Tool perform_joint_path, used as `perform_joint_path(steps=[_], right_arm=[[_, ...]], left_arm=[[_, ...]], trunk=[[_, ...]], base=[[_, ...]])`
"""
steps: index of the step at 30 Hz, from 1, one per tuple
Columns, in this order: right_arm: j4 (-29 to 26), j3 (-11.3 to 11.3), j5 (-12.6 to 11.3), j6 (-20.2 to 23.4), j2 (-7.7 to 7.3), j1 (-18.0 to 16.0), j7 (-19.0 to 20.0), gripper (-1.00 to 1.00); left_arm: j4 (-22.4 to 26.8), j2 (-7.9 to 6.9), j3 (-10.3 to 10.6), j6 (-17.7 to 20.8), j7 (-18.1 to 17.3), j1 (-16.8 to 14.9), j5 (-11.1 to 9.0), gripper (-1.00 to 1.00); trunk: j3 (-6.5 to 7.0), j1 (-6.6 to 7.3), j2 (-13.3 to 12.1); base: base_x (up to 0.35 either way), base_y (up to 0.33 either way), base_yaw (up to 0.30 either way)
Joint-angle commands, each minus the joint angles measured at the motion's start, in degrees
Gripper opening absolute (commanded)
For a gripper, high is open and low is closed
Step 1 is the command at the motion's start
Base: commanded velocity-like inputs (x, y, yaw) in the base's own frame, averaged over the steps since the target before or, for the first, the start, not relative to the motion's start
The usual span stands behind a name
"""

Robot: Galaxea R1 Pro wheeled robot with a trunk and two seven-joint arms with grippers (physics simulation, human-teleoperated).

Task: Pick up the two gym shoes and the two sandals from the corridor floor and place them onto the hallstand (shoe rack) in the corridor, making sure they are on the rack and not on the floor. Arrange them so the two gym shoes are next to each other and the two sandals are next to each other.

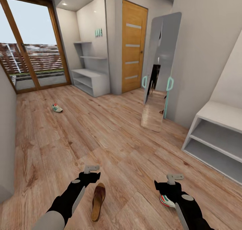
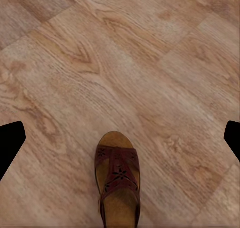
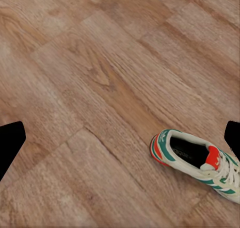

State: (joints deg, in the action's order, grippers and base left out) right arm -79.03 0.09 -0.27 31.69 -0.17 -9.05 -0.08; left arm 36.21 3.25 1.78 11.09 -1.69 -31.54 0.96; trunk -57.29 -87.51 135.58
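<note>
Both arms are glossy black with rounded grey joint discs and pale grey strips along the forearms. The left arm [image 1: 67, 199] turns light grey at its upper segment. Each wrist carries a small grey bracket.

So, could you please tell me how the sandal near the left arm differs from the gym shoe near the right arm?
The sandal is dark brown and open-toed; the gym shoe is white with green stripes and closed, laced. The sandal lies fully visible beside the left arm, while the gym shoe is partly hidden under the right arm. Both rest on the corridor floor, ungrasped.
</note>
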Motion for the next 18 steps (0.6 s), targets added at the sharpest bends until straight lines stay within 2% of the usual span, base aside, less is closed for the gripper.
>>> perform_joint_path(steps=[1, 9, 18], right_arm=[[-0.08, 0.00, -0.01, 0.30, -0.01, -0.02, -0.01, 1.00], [-0.14, 0.08, -0.01, 0.30, -0.01, -0.02, -0.01, 1.00], [-0.15, 0.09, -0.04, 0.30, -0.01, 0.00, -0.01, 1.00]], left_arm=[[0.07, 0.00, -0.02, 0.34, -0.15, -0.01, 0.10, 1.00], [-0.75, 0.00, -0.02, 0.21, -0.15, -0.01, 0.10, 1.00], [-0.96, -0.03, -0.02, -2.10, -0.15, -0.01, 0.02, 1.00]], trunk=[[-0.33, -0.21, 0.44], [-2.52, -1.97, 3.65], [-4.98, -3.95, 7.26]], base=[[0.000, 0.000, 0.000], [0.000, 0.000, 0.000], [0.000, 0.000, 0.000]])
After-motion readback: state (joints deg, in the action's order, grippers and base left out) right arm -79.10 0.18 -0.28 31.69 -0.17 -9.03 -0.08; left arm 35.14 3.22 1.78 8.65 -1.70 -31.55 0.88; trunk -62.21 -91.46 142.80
